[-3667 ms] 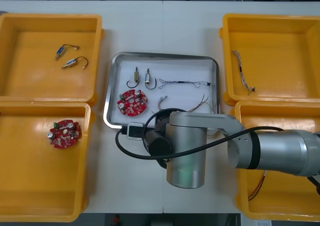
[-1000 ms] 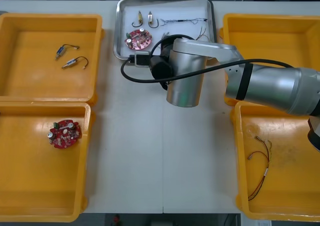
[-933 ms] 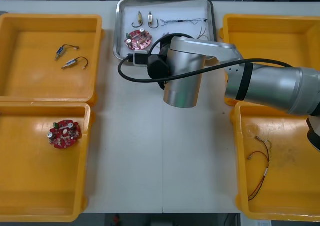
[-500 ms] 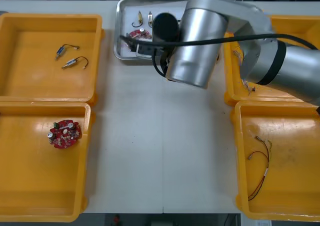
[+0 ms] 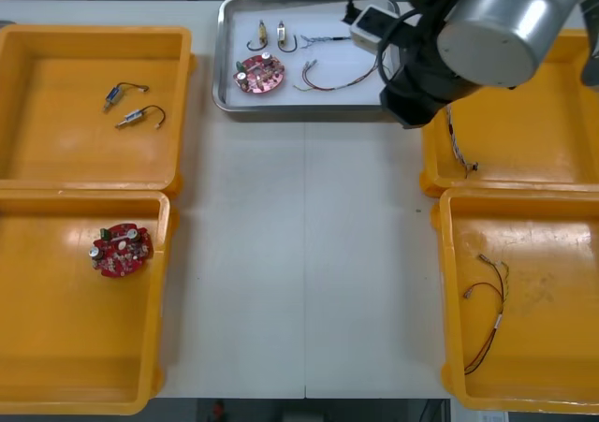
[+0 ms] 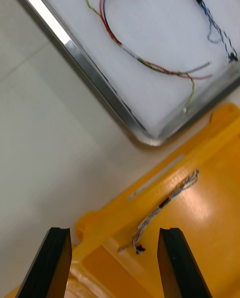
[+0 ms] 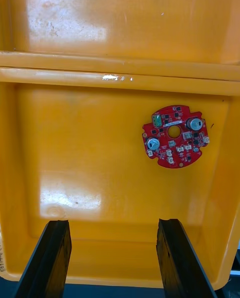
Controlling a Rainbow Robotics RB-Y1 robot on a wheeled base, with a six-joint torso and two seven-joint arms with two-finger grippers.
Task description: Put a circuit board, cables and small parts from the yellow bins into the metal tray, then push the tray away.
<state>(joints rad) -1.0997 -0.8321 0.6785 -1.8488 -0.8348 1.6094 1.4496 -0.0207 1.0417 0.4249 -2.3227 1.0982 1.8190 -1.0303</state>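
No text or number is legible (not even on the circuit board (image 7: 174, 136)).

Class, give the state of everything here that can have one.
right gripper: jaws open, empty, over far right bin
left gripper: jaws open, empty, over near left bin
metal tray: at the far edge of the table, loaded
far left bin: holds two small metal parts
near left bin: holds one circuit board
far right bin: holds a blue and white cable
near right bin: holds a red and yellow cable
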